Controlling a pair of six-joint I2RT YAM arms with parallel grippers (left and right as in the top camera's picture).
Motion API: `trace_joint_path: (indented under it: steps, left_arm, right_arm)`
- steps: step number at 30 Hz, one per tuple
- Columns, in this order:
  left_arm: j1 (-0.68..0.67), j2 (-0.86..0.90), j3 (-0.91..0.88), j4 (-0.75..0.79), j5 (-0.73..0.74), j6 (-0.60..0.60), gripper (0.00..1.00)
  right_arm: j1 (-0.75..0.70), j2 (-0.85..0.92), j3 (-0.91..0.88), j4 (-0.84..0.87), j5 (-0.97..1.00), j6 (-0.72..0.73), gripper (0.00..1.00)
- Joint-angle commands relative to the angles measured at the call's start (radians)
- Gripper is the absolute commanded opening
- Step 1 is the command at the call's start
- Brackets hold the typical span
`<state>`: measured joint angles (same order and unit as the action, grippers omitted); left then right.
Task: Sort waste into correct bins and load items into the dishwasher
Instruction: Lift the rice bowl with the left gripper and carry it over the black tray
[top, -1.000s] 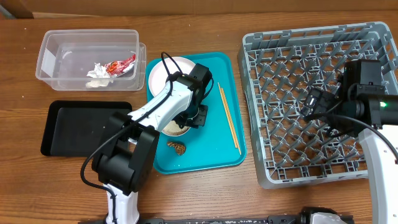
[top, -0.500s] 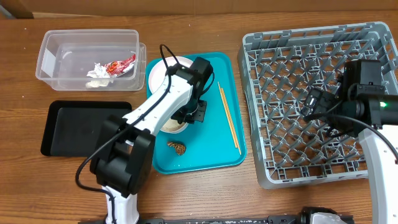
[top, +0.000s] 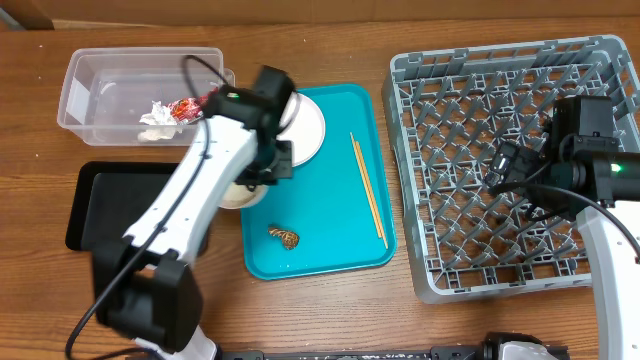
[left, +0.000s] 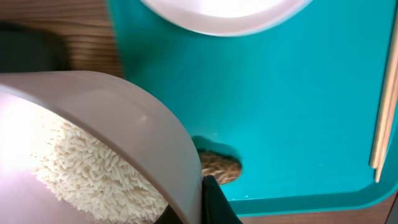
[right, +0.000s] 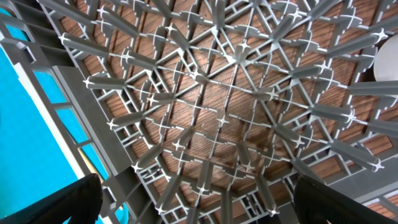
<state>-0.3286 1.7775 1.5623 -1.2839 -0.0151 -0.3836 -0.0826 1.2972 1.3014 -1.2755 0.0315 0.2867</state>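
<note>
My left gripper is shut on the rim of a pale pink bowl holding white rice. It holds the bowl tilted over the teal tray's left edge, beside the black tray. In the left wrist view one dark finger presses the bowl wall. On the teal tray lie a white plate, wooden chopsticks and a brown scrap. The clear tub holds the red-and-white wrapper and tissue wad. My right gripper hangs open above the grey dish rack, holding nothing.
The dish rack's upright pegs fill the right wrist view, with wood table showing through. The black tray sits left of the teal tray, below the clear tub. Bare wooden table runs along the front edge.
The left arm has carried the rice bowl off the middle of the teal tray to its left edge, uncovering the white plate. The right arm has not moved.
</note>
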Motion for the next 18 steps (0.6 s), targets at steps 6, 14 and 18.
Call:
trace_joint_path:
  steps: [6, 14, 18]
  left_arm:
    - [0.213, -0.101, -0.024, 0.007, 0.078, 0.087, 0.04]
    - [0.467, -0.102, -0.19, 0.165, 0.369, 0.207, 0.04]
    - [0.595, -0.102, -0.272, 0.237, 0.543, 0.277, 0.04]
  right_arm:
    - [0.002, -0.005, 0.011, 0.004, 0.013, -0.006, 1.0]
    - [0.002, -0.005, 0.011, -0.002, 0.02, -0.006, 1.0]
    - [0.002, -0.005, 0.011, -0.003, 0.02, -0.006, 1.0]
